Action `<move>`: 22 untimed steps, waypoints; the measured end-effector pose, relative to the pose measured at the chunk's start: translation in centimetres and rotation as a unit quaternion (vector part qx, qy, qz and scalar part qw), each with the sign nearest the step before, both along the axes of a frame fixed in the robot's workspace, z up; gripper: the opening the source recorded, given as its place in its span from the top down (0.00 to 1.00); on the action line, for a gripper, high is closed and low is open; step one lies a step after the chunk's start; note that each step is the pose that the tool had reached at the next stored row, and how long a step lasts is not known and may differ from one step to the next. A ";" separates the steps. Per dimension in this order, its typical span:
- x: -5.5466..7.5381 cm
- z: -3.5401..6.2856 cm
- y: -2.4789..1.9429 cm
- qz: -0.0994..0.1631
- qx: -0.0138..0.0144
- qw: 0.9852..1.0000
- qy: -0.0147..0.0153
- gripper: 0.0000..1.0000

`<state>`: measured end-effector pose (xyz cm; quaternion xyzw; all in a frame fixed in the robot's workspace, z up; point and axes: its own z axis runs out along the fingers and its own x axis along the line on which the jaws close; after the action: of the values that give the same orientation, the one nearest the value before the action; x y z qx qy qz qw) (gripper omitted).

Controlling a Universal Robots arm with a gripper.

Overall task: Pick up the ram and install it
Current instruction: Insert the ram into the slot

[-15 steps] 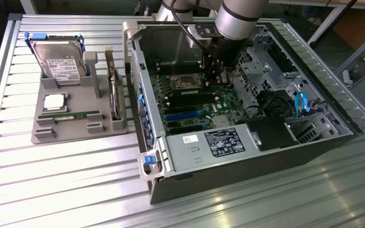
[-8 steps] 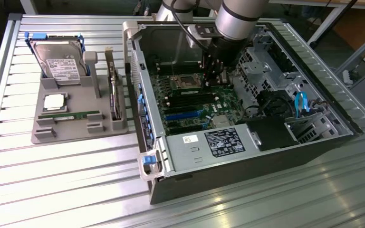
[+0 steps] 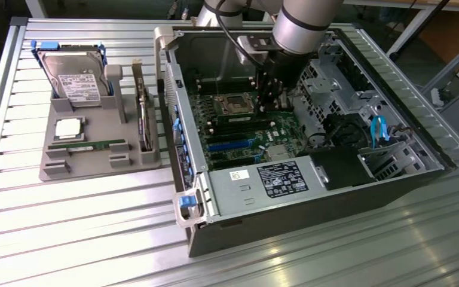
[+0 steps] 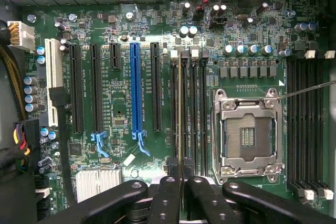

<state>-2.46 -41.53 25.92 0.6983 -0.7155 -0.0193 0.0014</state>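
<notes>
In the wrist view the ram (image 4: 180,103) shows edge-on as a thin green line, with my gripper (image 4: 181,176) shut on it between the two black fingers (image 4: 167,195). The stick runs along the dark memory slots (image 4: 195,108) beside the open processor socket (image 4: 247,135). I cannot tell whether it sits in a slot or hovers just above one. In the exterior view my gripper (image 3: 271,103) reaches down inside the open computer case (image 3: 183,107), over the motherboard (image 3: 245,134) near the socket. A second green ram stick (image 3: 86,144) lies in the grey holder tray (image 3: 54,168).
The tray on the exterior view's left also carries a hard drive (image 3: 74,75), a square silver processor chip (image 3: 69,127) and an upright expansion card (image 3: 143,113). Inside the case are a power supply (image 3: 274,179), drive cages (image 3: 325,84) and cables (image 3: 377,128). Expansion slots (image 4: 135,87) lie beside the memory slots.
</notes>
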 end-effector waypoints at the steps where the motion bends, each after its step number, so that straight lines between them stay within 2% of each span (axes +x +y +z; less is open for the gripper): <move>1: 0.0 0.00 -0.01 0.000 0.000 1.000 0.000 0.89; 5: 0.0 -0.75 0.00 0.000 0.000 1.000 0.000 0.89; 14: 0.0 -0.80 -0.01 0.010 0.000 1.000 0.000 0.89; 18: 0.0 -1.52 -0.01 0.010 0.000 1.000 0.000 0.89; 22: -0.2 -1.53 -0.01 0.010 0.000 1.000 0.000 0.89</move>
<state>-2.69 -41.53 24.39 0.7057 -0.7083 -0.0193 0.0016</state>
